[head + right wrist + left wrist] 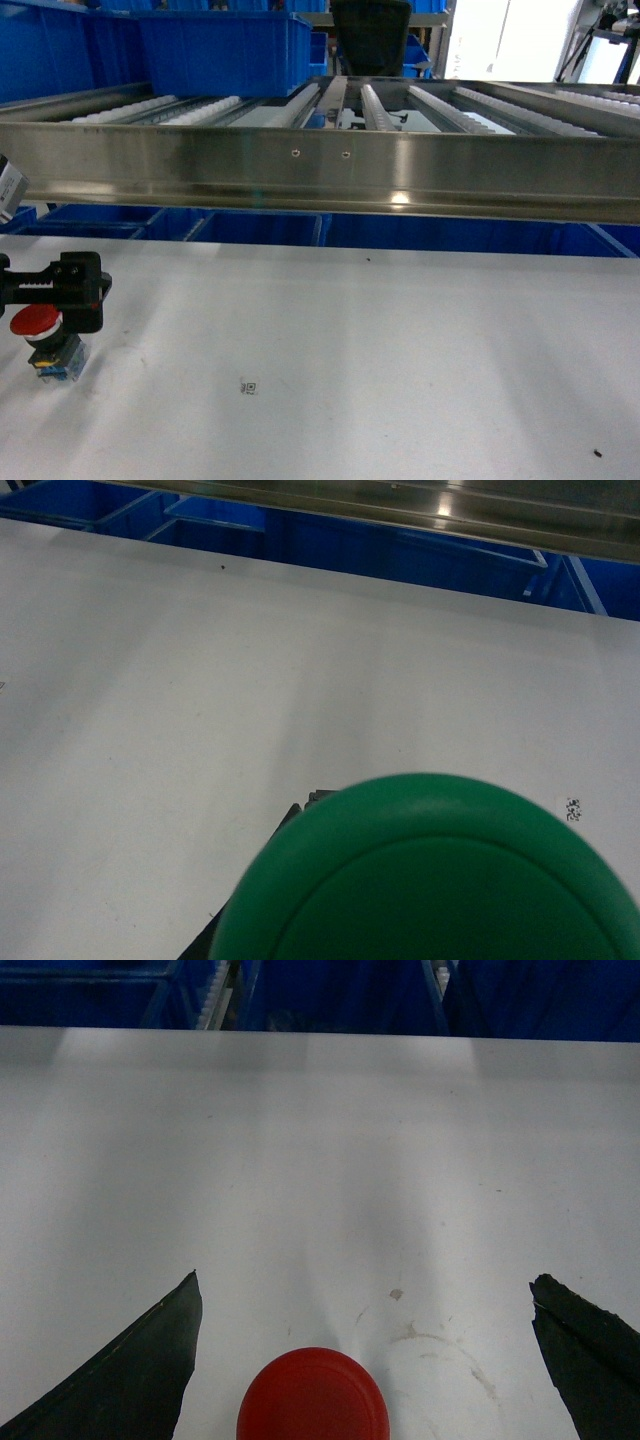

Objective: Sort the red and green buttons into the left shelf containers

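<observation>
The red button (36, 321) stands upright on the white table at the far left, its black-and-blue base (57, 362) below the cap. My left gripper (70, 300) hovers right over it, open. In the left wrist view the red cap (313, 1397) sits between the two widely spread fingers of that gripper (366, 1280), touching neither. The green button's cap (430, 880) fills the bottom of the right wrist view, close to the camera and above the table, with a dark finger (255, 895) against its left side. Two big blue containers (215, 55) (45, 55) stand on the left of the shelf.
A steel shelf rail (320, 170) with roller tracks (380, 105) spans the head view above the table's far edge. Shallower blue trays (150, 222) lie below it. A small printed marker (249, 386) sits mid-table. The right arm is outside the head view.
</observation>
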You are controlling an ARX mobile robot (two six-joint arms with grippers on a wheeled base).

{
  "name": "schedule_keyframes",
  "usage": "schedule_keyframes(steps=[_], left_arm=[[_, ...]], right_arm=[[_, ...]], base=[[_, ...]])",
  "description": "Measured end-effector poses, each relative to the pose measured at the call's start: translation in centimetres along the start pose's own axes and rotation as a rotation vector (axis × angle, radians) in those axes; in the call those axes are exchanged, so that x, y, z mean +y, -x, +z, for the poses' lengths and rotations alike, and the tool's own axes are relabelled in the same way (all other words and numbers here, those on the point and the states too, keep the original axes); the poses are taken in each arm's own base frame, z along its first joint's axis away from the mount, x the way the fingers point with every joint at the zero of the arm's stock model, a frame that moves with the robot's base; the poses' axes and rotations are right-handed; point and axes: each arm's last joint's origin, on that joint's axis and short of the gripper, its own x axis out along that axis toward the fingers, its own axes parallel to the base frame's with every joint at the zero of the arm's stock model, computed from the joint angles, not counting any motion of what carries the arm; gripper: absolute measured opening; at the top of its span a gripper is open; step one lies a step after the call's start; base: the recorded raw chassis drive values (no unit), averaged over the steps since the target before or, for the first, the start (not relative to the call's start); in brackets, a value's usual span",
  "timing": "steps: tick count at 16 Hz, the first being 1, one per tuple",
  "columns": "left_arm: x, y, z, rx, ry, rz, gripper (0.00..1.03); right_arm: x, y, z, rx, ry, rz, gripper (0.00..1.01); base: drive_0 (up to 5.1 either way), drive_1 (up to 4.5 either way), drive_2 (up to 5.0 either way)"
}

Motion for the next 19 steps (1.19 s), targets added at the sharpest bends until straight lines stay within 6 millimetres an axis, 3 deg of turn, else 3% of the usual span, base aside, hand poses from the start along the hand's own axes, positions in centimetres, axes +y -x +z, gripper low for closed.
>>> schedule_keyframes(steps=[5, 11, 18, 19], left_arm=[[0.8, -1.5, -3.0, 0.078, 0.017, 0.02, 0.98], [1.9, -3.3, -3.3, 0.081, 0.056, 0.004, 0.98], [1.0, -4.0, -3.8, 0.086, 0.018, -0.009, 0.98], [0.8, -4.0, -3.9, 0.084, 0.007, -0.002, 0.91]], right_arm=[[0.0, 0.0, 0.0, 0.0, 0.0, 0.0, 0.27], [0.0, 0.0, 0.0, 0.0, 0.0, 0.0, 0.27], [0.0, 0.0, 0.0, 0.0, 0.0, 0.0, 0.27], [0.0, 0.0, 0.0, 0.0, 0.0, 0.0, 0.27]], base=[[0.0, 0.0, 0.0], [0.0, 0.0, 0.0], [0.0, 0.0, 0.0], [0.0, 0.0, 0.0]])
